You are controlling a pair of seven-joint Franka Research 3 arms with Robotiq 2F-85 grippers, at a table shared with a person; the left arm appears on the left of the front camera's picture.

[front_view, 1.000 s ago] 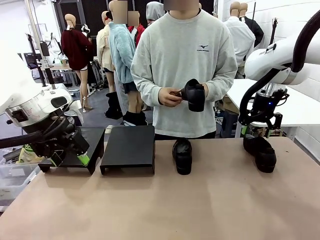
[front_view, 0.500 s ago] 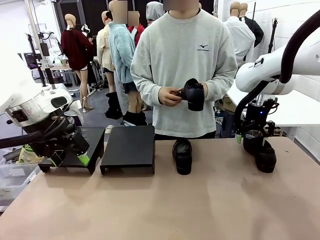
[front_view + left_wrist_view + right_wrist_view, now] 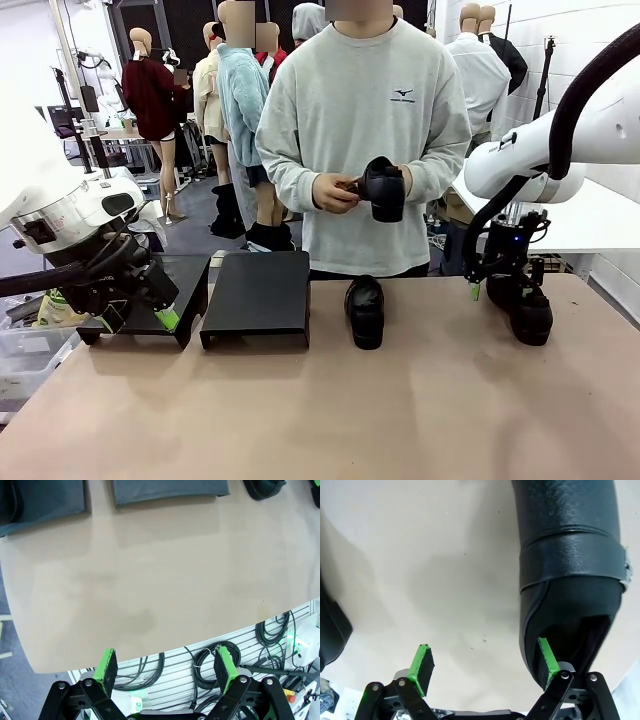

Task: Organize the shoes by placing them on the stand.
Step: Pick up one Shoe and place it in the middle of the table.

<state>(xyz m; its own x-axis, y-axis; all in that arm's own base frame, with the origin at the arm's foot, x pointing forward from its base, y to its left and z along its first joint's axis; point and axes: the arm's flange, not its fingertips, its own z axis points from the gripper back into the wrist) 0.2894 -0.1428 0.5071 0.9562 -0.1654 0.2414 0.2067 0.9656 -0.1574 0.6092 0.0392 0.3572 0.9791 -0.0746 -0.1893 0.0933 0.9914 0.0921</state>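
Front view, stand (image 3: 258,292): two low black platforms, set side by side on the surface (image 3: 400,410).
Single shoe (image 3: 365,311): stood on the surface just right of the stand, toe toward the robot.
Another shoe (image 3: 524,305): laid on the surface well right of the stand, beyond the single shoe.
Held shoe (image 3: 384,188): kept off the surface, up and to the right of the stand, in the person's hands (image 3: 335,192).
Left hand (image 3: 140,318): seen low in front of the stand's left platform. In the left wrist view the fingers are spread wide with nothing between them.
Right hand (image 3: 502,290): lowered at the shoe, well right of the stand. In the right wrist view the jaws are held apart. One green pad (image 3: 547,662) is at a shoe's ankle opening and the other over bare surface. Contact cannot be told.
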